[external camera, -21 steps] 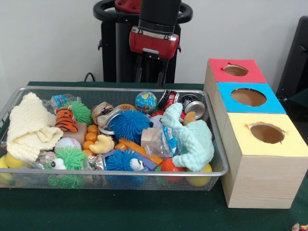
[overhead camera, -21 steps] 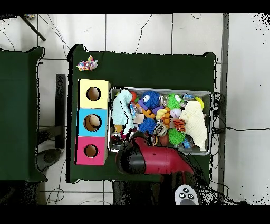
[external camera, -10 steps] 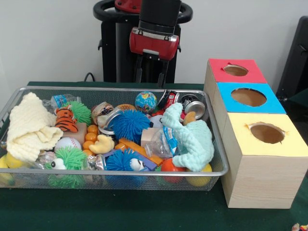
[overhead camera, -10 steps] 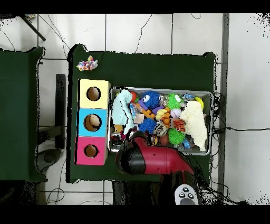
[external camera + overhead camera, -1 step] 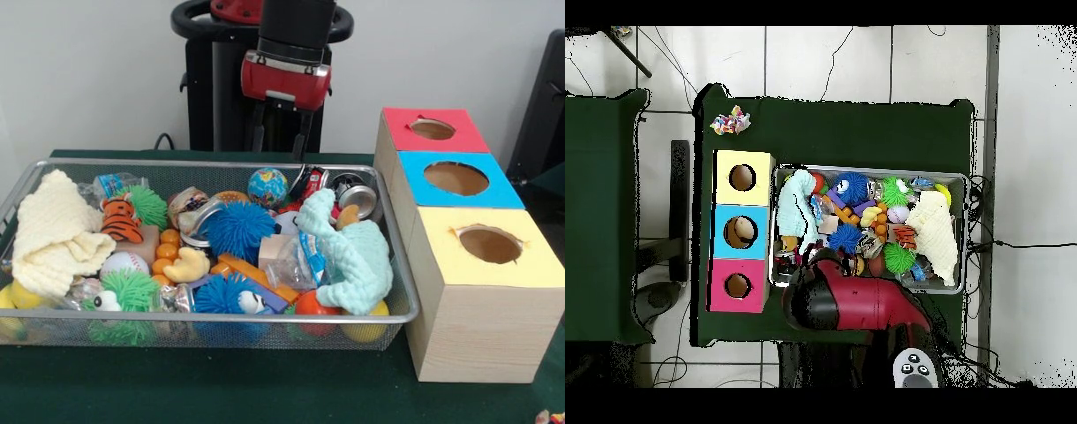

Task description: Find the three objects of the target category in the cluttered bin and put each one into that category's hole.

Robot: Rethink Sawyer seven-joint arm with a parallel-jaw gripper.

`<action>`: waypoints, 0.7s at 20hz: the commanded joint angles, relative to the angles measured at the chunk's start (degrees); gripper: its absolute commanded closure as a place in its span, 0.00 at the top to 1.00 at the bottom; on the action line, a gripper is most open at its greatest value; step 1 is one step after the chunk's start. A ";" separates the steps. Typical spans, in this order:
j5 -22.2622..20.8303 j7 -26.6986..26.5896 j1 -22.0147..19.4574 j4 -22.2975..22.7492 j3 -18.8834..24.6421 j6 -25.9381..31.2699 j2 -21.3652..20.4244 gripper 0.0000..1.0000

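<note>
From the front, the gripper [image 5: 282, 140] is hanging above the far rim of the wire-mesh bin [image 5: 265, 321], its two thin dark fingers [image 5: 259, 132] standing apart and holding nothing. The bin is sitting on green cloth, packed with soft and hard clutter. A cream knitted cloth [image 5: 53, 231] is lying bunched at the left end, and a mint knitted cloth [image 5: 353, 252] is draping over the right end. Between them a spiky blue ball [image 5: 237, 228] is resting near a plush tiger [image 5: 119, 219], a smooth yellow duck [image 5: 187, 263], a stitched baseball [image 5: 124, 262] and a glossy globe ball [image 5: 267, 186]. A metal can [image 5: 357, 198] is lying on its side at the far right corner. Just right of the bin three wooden boxes are standing in a row, each with a round hole: red top [image 5: 433, 129], blue top [image 5: 456, 178], yellow top [image 5: 490, 245].

From overhead, the red arm [image 5: 855, 303] is covering the bin's [image 5: 967, 232] lower left edge and hiding the gripper. The yellow [image 5: 743, 177], blue [image 5: 742, 232] and red [image 5: 737, 286] tops are lining up left of the bin. A crumpled colourful wrapper [image 5: 730, 122] is lying on the cloth above them.
</note>
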 commanded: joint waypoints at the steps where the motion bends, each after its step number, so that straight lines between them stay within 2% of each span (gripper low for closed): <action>1: -2.53 4.58 0.06 2.69 3.08 -2.39 1.24 1.00; 14: -2.39 4.56 0.36 2.24 2.99 -2.09 1.39 1.00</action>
